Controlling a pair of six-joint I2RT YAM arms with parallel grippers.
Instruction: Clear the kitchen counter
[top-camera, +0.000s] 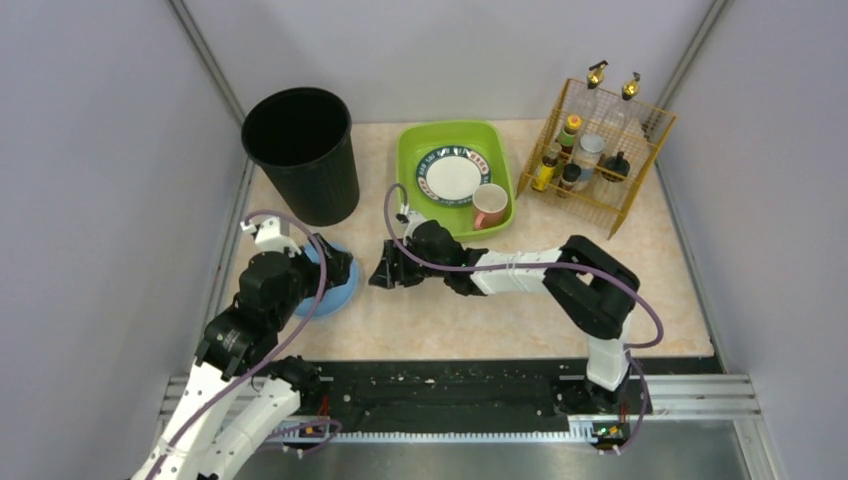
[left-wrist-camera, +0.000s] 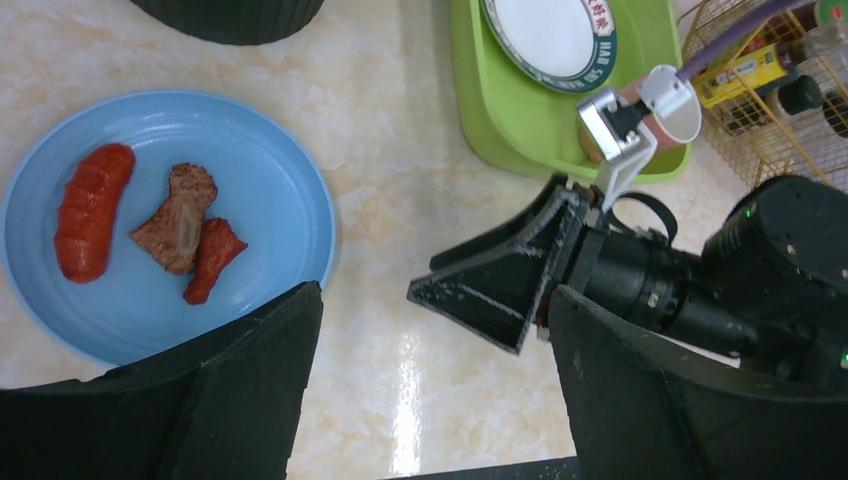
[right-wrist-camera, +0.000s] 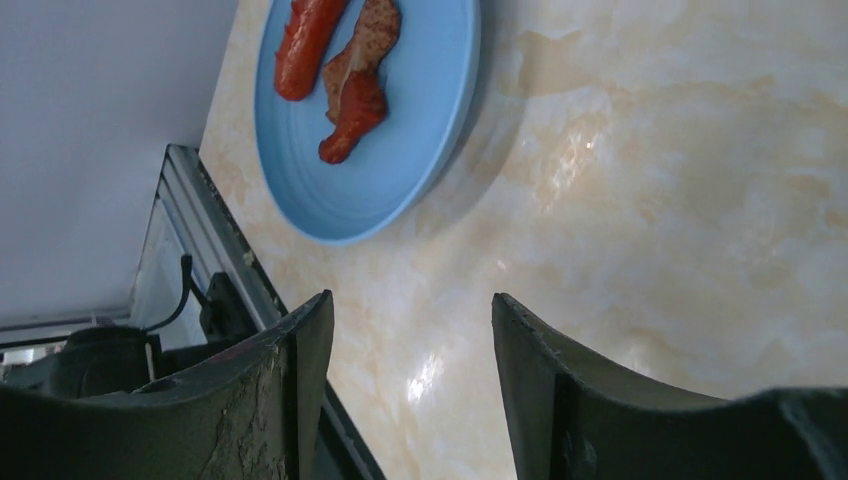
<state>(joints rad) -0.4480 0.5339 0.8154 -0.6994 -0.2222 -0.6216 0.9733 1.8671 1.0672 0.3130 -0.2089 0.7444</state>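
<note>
Left pincer (left-wrist-camera: 435, 335) and right pincer (right-wrist-camera: 410, 300) both gape empty by the blue plate (left-wrist-camera: 250, 180) on the counter (top-camera: 450, 310), left side. A tilted lift could roll the sausage (left-wrist-camera: 92, 210) off, and the close arms might collide.

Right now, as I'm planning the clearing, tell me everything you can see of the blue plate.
The blue plate is round, glossy, ceramic-looking, with faint rings near its rim. It lies flat on the kitchen counter, near the black bin. It carries a red sausage and browned meat pieces.
</note>
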